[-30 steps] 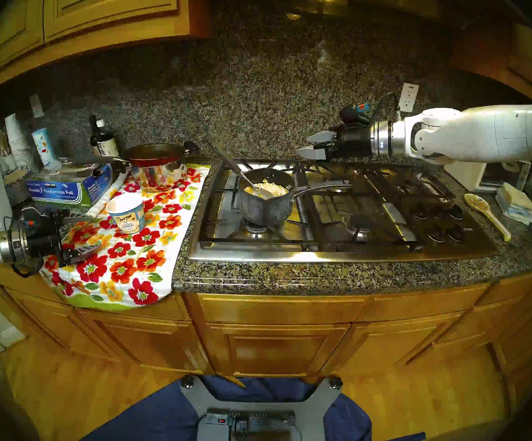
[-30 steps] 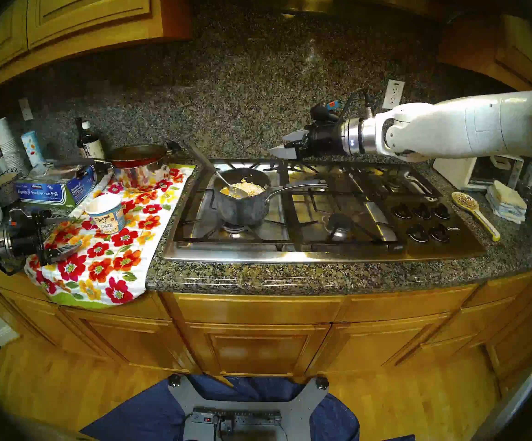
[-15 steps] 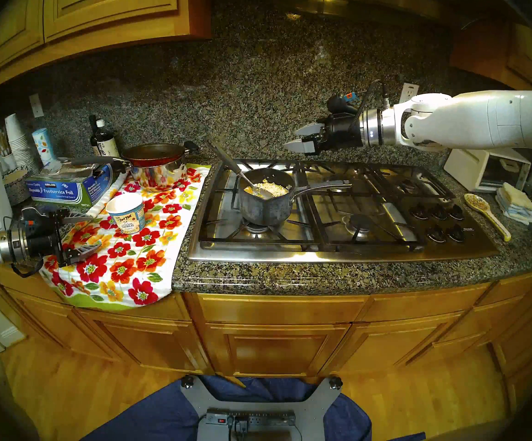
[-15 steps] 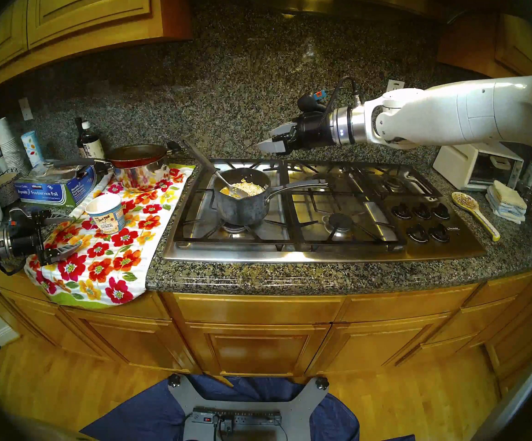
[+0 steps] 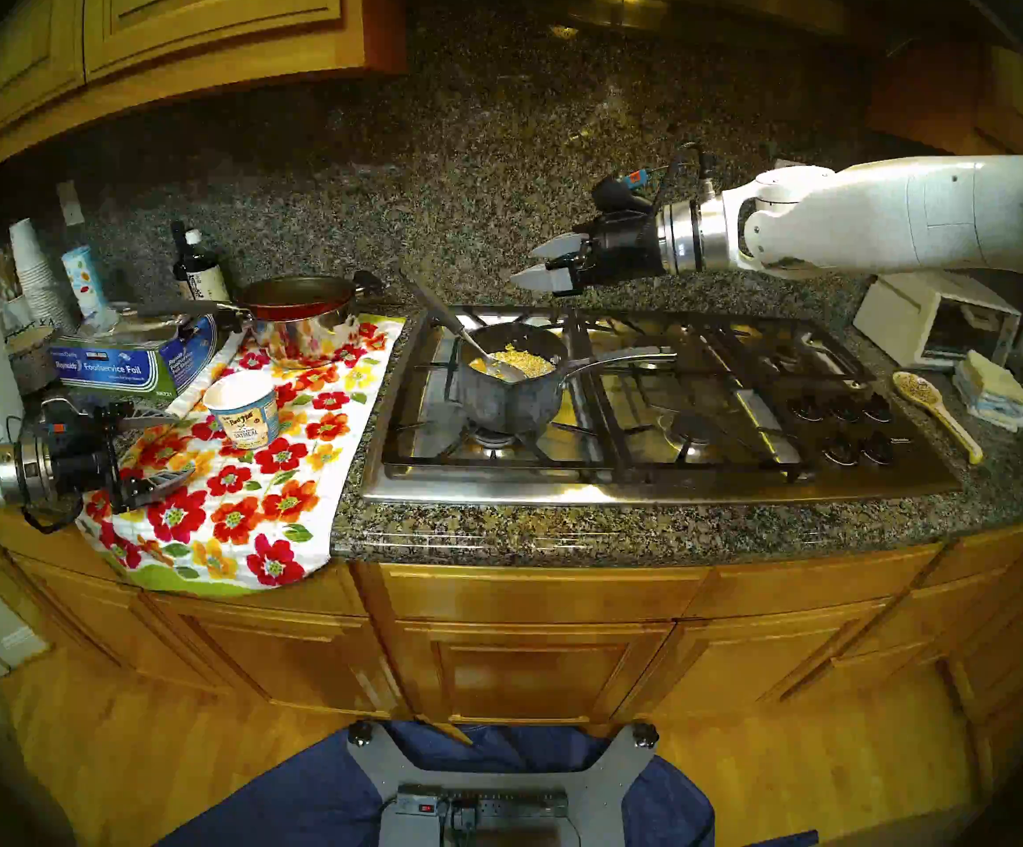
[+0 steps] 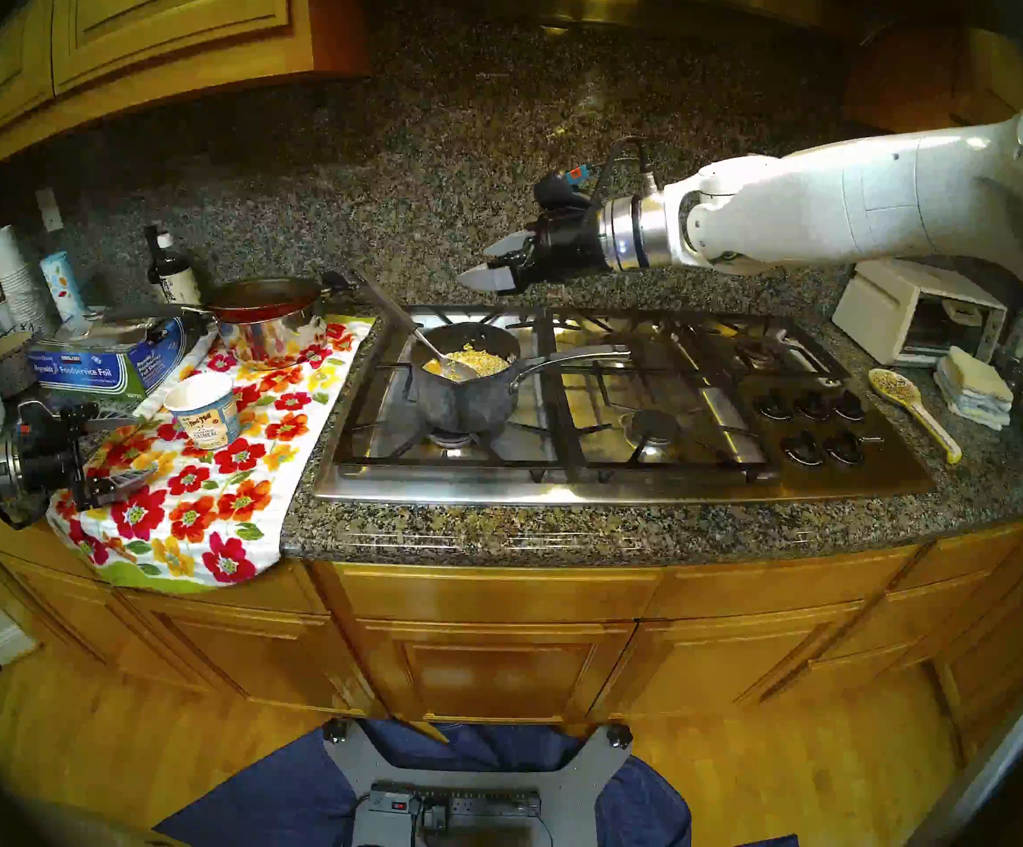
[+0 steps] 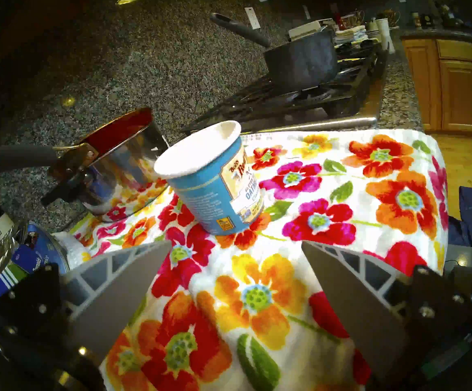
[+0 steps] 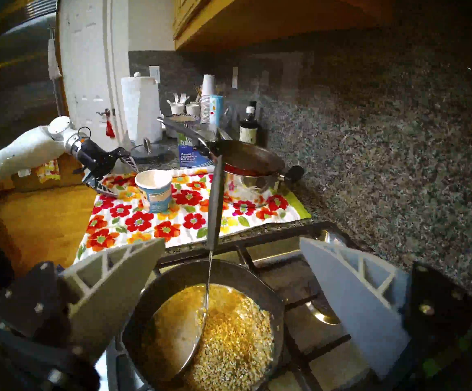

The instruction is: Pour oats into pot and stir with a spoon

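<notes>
I see the saucepan [image 5: 512, 380] on the stove's front-left burner, oats [image 5: 521, 363] inside and the serving spoon [image 5: 477, 346] resting in them. My right gripper [image 5: 532, 263] hovers above and behind the saucepan, jaws wide, empty. My left gripper [image 5: 162, 445], spread and empty too, sits left of it beside the oatmeal cup [image 5: 244, 409].
</notes>
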